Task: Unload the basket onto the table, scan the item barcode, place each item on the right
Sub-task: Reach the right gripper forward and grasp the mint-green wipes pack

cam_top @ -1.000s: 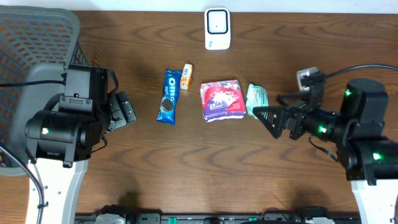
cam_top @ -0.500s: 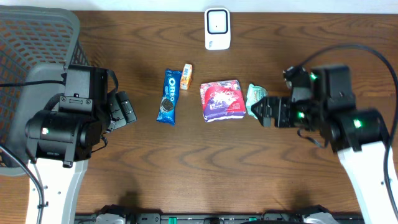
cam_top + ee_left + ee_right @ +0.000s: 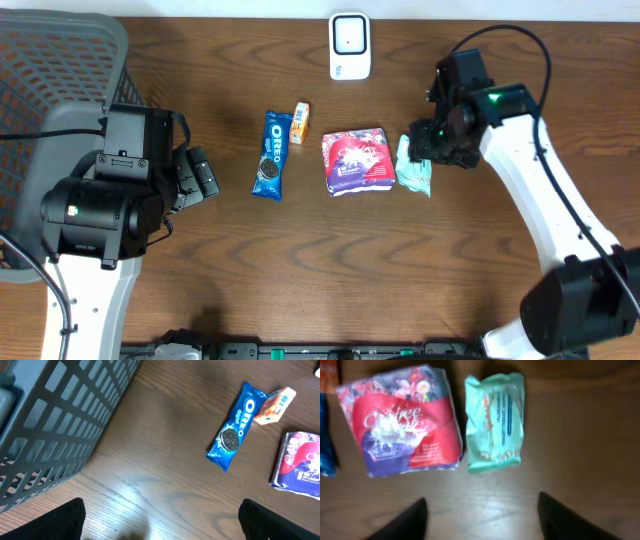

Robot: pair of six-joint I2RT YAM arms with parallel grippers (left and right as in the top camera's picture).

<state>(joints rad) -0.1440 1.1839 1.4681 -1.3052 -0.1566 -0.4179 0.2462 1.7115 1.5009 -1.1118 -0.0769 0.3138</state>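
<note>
While right tool [image 3: 481, 512] hovers, teal packet [image 3: 494, 422] lies near.

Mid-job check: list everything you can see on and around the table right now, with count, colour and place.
basket: one, grey mesh, far-left corner.
scanner: one, white, far edge, centre.
Oreo pack: one, blue, left of centre.
small box: one, orange, by the Oreo pack's far end.
flat packet: one, red and purple, centre.
mint pack: one, mint green, right beside the flat packet.
table: one, dark brown wood.
left hand: one, black, open, near the basket.
right hand: one, black, open, by the mint pack.
</note>
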